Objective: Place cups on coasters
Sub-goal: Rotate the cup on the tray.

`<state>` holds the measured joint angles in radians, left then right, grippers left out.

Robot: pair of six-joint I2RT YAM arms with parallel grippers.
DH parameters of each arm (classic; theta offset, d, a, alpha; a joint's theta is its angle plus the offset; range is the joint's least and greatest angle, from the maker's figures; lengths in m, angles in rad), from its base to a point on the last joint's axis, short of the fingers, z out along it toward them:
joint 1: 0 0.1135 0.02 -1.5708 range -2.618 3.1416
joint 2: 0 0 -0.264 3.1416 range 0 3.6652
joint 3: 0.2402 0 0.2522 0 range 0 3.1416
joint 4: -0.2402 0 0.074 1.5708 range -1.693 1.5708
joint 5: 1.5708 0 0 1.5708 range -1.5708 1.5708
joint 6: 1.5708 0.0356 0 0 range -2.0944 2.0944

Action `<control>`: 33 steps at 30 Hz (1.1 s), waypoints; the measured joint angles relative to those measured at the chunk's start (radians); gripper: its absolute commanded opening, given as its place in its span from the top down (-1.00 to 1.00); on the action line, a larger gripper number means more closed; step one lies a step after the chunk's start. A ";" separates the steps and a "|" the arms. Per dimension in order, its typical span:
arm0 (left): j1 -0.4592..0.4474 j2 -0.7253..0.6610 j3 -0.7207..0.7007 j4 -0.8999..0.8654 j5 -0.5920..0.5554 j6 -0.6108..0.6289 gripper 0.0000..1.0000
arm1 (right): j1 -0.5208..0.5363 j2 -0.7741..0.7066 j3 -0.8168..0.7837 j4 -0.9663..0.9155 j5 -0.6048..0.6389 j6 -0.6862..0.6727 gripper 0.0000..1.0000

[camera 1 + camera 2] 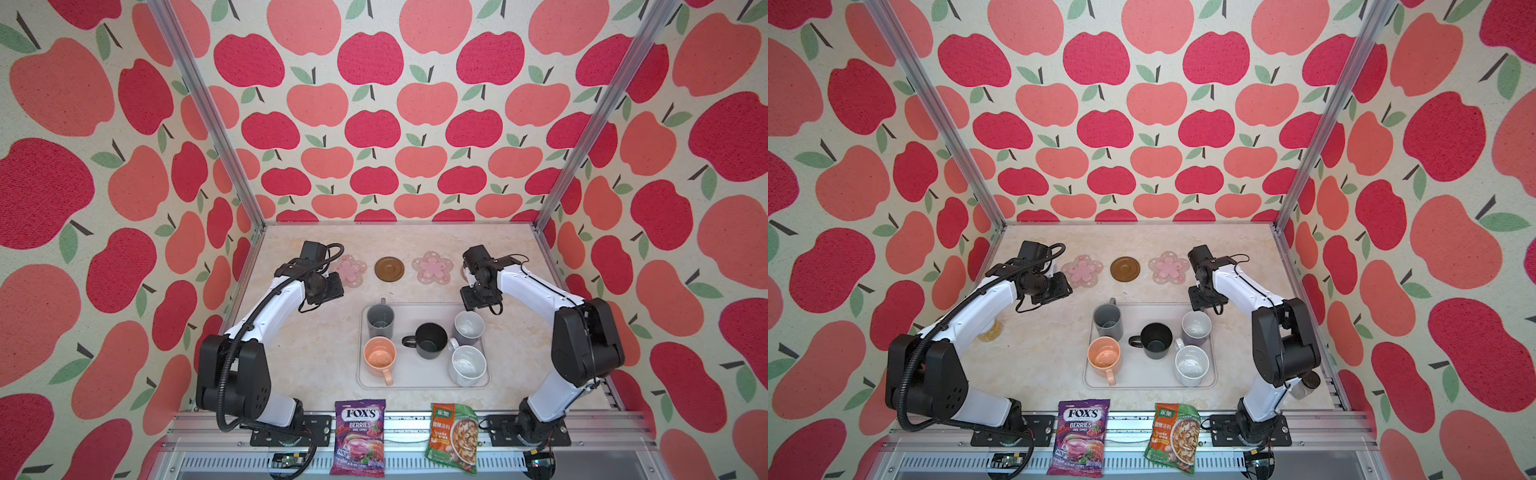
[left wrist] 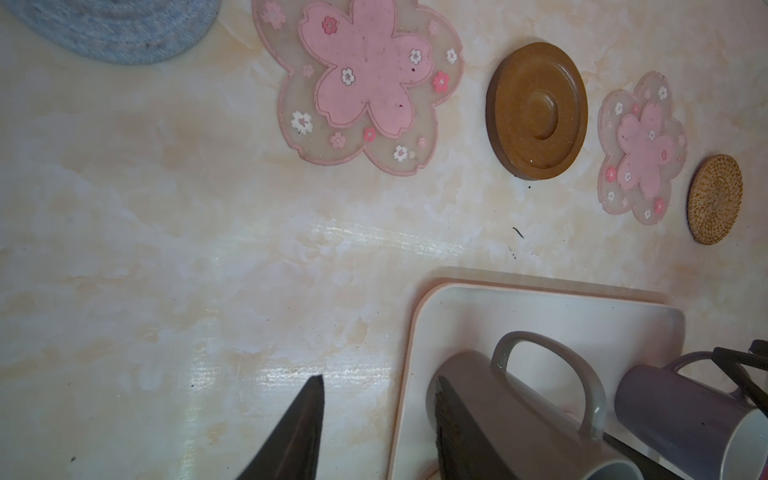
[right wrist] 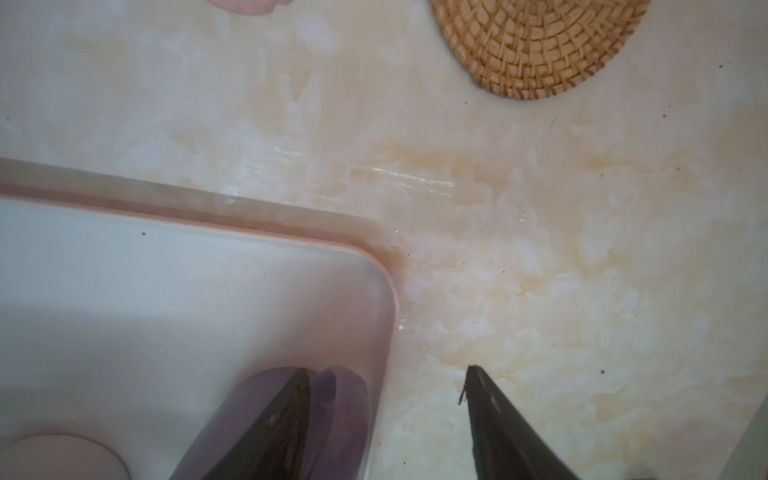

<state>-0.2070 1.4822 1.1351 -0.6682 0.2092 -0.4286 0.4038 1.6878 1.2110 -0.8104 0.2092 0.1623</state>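
In both top views, five cups (image 1: 431,340) stand on the tray (image 1: 419,376), apart from the coasters (image 1: 389,269) on the bench (image 1: 316,353). Only the left wrist view shows the blue-grey coaster (image 2: 116,29). The left hand (image 2: 379,380) and right hand (image 3: 387,370) are parted and hold nothing.

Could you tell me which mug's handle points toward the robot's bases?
The peach-orange mug: its handle points at the near table edge, whereas the grey mug has its handle pointing away and the black mug sideways.

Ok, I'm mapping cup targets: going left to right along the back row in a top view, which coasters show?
Pink flower coaster → brown round disc → second pink flower coaster; the left arm and right arm hide the row's ends.
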 measured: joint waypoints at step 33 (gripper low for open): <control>-0.082 0.090 0.113 -0.066 -0.045 0.027 0.08 | -0.055 -0.206 -0.298 -0.006 -0.062 0.209 -0.28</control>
<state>-0.2890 1.5719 1.2484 -0.7341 0.1646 -0.4011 0.3485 1.4822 0.9131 -0.8165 0.1474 0.3717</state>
